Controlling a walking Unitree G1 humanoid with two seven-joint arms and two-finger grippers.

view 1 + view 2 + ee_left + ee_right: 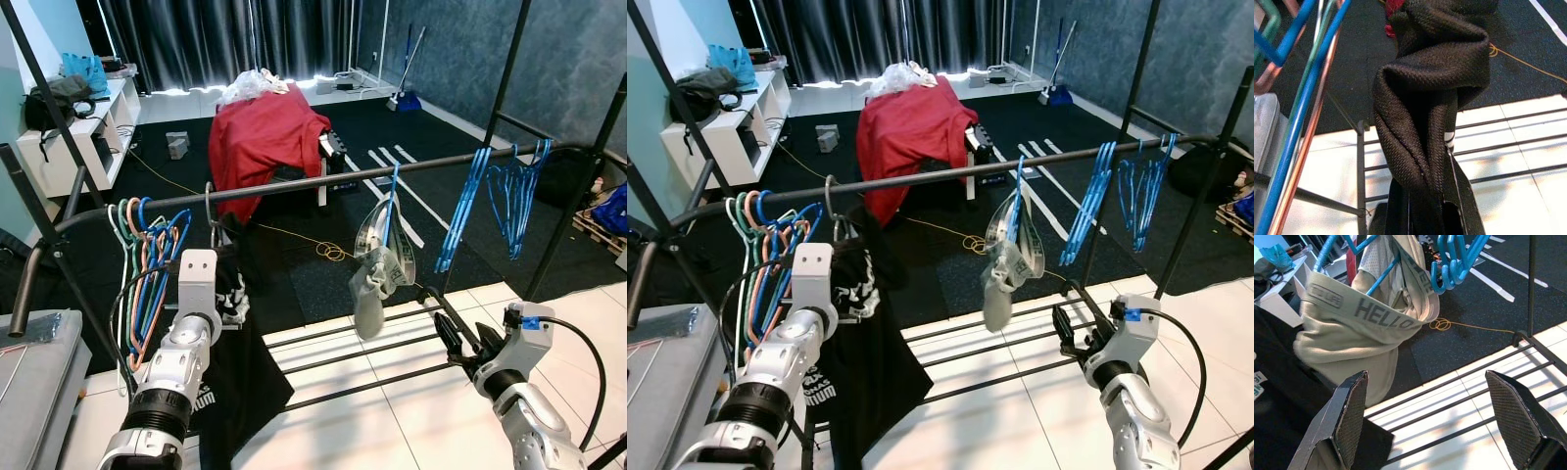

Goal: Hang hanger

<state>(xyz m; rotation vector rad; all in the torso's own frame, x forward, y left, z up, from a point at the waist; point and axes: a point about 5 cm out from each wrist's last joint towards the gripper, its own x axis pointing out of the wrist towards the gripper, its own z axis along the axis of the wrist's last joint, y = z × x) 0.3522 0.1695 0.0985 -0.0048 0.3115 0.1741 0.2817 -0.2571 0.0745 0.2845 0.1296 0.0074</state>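
Your left pincer [1425, 215] clamped on black t-shirt [867, 362], just under rail [323, 178]. Right pincer [1435, 416] spread wide, empty, low near rack's bottom bars. Shirt's hanger hook [210, 201] looks already over rail, beside coloured hangers [147, 245]. Guessing hang step nearly done: next, let go, pull clear. Grey shorts [377, 264] hang further along.

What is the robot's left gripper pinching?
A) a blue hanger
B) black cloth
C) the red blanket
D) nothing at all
B: in the left wrist view the left gripper has its fingers closed on a bunched fold of the black cloth, the dark garment hanging from the rail next to the colourful hangers.
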